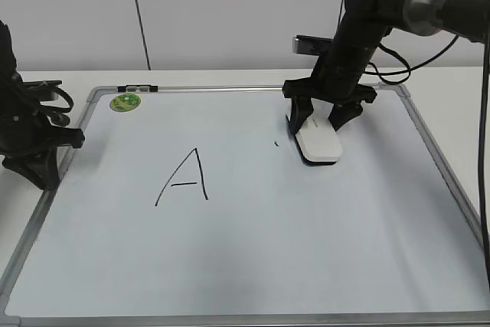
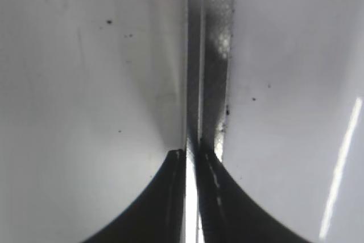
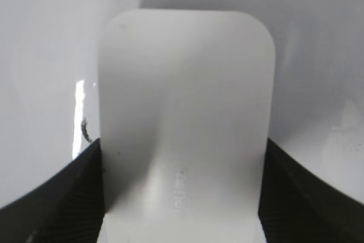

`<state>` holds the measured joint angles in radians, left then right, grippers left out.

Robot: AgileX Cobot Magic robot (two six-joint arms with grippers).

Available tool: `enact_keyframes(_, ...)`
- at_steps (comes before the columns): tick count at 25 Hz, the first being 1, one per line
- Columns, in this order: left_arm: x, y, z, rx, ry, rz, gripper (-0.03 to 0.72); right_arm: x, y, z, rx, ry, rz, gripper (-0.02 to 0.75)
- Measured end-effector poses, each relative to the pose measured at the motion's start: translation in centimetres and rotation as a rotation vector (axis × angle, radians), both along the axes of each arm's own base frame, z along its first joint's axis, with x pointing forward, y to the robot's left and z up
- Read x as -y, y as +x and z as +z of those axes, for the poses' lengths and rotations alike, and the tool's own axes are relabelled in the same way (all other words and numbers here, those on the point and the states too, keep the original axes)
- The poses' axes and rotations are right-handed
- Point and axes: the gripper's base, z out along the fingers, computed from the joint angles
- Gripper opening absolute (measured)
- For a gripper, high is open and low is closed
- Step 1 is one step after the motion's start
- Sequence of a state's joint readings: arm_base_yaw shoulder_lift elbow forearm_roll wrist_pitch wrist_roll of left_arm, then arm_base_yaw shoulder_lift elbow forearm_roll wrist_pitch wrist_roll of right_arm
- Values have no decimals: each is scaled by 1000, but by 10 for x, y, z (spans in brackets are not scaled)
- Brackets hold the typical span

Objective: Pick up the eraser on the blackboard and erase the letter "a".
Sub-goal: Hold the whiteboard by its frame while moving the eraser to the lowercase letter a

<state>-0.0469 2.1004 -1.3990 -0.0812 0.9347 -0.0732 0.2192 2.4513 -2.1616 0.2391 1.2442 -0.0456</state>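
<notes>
Nearest the camera in the exterior view, the lower half of the blackboard (image 1: 253, 266) is bare white surface inside its grey frame. Left of centre stands the large capital "A" (image 1: 186, 178), which is the target.

Further up, right of centre, the eraser (image 1: 318, 142) lies flat on the board with the right gripper (image 1: 320, 122) straddling it, its jaws closed against the eraser's two long sides. The right wrist view confirms this: the white block (image 3: 185, 123) fills the frame and a dark finger (image 3: 54, 203) presses each lower edge.

Besides the letter "a" (image 1: 276, 144) a small black speck shows, just left of the eraser; in the wrist view a short curved stroke (image 3: 85, 131) sits at the eraser's left edge. The letter is not yet wiped, with all its strokes outside the felt's present footprint.

At the middle left edge, the left gripper (image 1: 34, 166) rests by the board's frame, its jaws shut on nothing, as the left wrist view (image 2: 193, 157) shows.

The risks, as I judge them: a stroke that does not shift far enough left would leave the letter; a narrow sweep could leave part of the capital "A"; uneven downward pressure could tilt the eraser or let it slip between the fingers.

At the far upper left corner sits the green sticker (image 1: 125, 102).
</notes>
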Motion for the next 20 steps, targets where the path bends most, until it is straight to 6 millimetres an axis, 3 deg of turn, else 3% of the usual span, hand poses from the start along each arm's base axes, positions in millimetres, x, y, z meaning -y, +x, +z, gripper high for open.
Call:
enact_keyframes(6,0,0,0,0,0,0,54,-15,-4,0,-1,7,29,528)
enact_keyframes(15,0,0,0,0,0,0,55,-82,-27,-5,-4,13,165,528)
enact_keyframes(20,0,0,0,0,0,0,55,-98,-32,-9,-6,30,192,528)
